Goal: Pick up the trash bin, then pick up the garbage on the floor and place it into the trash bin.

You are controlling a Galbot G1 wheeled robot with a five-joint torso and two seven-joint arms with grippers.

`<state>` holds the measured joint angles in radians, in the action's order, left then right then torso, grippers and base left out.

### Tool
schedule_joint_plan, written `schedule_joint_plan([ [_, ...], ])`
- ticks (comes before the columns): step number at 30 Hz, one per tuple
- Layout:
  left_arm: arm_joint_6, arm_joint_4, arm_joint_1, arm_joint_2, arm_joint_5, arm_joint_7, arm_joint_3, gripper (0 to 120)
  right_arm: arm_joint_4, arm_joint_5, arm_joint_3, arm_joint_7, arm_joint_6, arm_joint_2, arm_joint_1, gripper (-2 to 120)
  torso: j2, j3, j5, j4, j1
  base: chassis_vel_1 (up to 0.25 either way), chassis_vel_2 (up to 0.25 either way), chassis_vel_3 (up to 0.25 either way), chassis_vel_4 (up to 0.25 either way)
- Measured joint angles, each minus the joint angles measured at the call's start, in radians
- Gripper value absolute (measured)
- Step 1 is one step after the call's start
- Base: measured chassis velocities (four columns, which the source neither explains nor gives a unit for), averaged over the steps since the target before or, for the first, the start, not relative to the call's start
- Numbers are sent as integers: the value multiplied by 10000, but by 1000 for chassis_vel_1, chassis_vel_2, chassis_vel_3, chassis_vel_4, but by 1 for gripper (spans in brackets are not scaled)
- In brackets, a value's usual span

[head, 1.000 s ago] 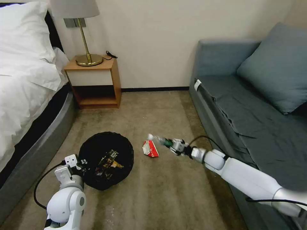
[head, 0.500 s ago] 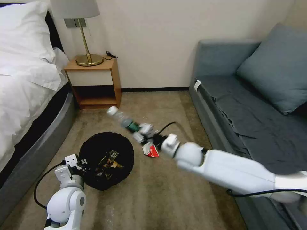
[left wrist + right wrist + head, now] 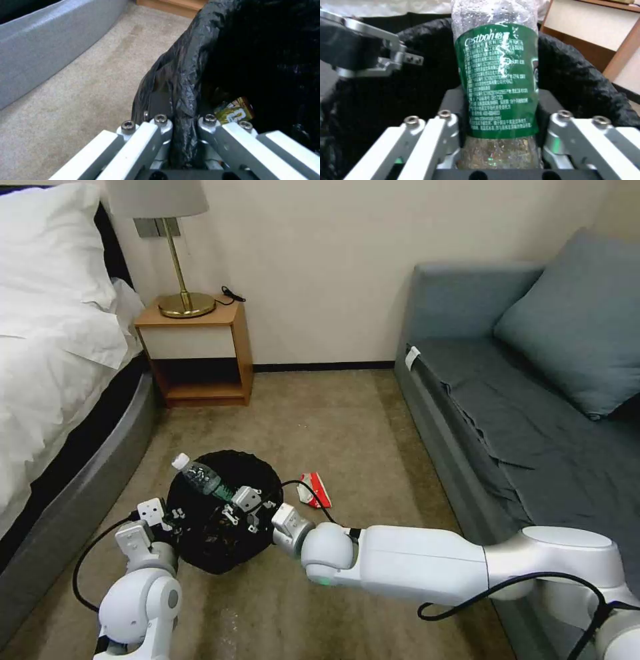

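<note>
The black trash bin (image 3: 263, 473) is near the bed, and my left gripper (image 3: 168, 515) is shut on its bag-lined rim (image 3: 186, 75). The left wrist view shows that gripper (image 3: 183, 120) pinching the black bag, with a yellow-brown snack wrapper (image 3: 235, 113) inside the bin. My right gripper (image 3: 239, 505) is over the bin's mouth, opening around a clear bottle with a green label (image 3: 200, 478). In the right wrist view the bottle (image 3: 496, 75) stands between the fingers of that gripper (image 3: 505, 115), above the bin (image 3: 580, 72). A red-and-white wrapper (image 3: 315, 490) lies on the beige carpet floor (image 3: 347, 427), right of the bin.
A bed (image 3: 40, 380) with a grey base runs along the left, close to the bin. A wooden nightstand (image 3: 200, 353) with a brass lamp stands at the wall. A blue-grey sofa (image 3: 533, 413) lines the right side. Carpet between them is open.
My right arm has swung left and risen, carrying the bottle from beside the red-and-white wrapper to above the bin. The left arm and the bin have not moved.
</note>
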<state>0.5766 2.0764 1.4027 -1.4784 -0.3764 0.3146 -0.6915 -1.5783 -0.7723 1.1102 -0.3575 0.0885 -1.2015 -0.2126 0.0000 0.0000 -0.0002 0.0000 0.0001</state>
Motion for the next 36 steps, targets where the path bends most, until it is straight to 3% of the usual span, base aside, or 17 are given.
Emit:
schedule_joint_plan([
  [1, 0, 0, 0, 0, 0, 0, 0, 3, 0, 0, 0, 0, 0, 0, 0, 36, 0, 0, 0, 0, 0, 0, 0, 0, 0],
  [6, 10, 12, -11, -14, -3, 3, 24, 3, -66, 73, -32, -256, -105, 145, -94, 61, 0, 0, 2, -1, -1, 0, 0, 0, 0],
  [12, 12, 37, -8, -21, -4, 4, 14, 3, -126, 129, -141, -295, -110, 166, -91, 77, 0, 0, 2, 0, 0, 0, 0, 0, 0],
  [16, 18, 68, 2, -24, -5, 2, 10, 3, -164, 199, -171, -300, -146, 228, -85, 96, 0, 0, 2, 0, -1, 0, 0, 0, 0],
  [22, 19, 67, 54, -20, -21, 1, -47, 3, -439, 352, -812, -420, -145, 512, -86, 100, 0, 0, 3, 2, 0, 0, 0, 0, 0],
  [28, 16, 31, 52, 33, -68, 0, -73, 3, -1165, 392, -2577, -546, -211, 1541, -80, 100, 0, 1, 4, 0, 0, 0, 0, 0, 0],
  [33, 15, 8, 58, 94, -78, 0, -68, 3, -2230, 344, -4392, -915, -376, 2367, -885, 100, 1, 0, 5, 1, -1, 0, 0, 0, 0],
  [36, -1, -29, 84, 145, -107, -4, -125, 3, -3186, 397, -6104, -1273, -427, 3108, -2150, 100, 0, 0, 5, 0, -1, 0, 0, 0, 0],
])
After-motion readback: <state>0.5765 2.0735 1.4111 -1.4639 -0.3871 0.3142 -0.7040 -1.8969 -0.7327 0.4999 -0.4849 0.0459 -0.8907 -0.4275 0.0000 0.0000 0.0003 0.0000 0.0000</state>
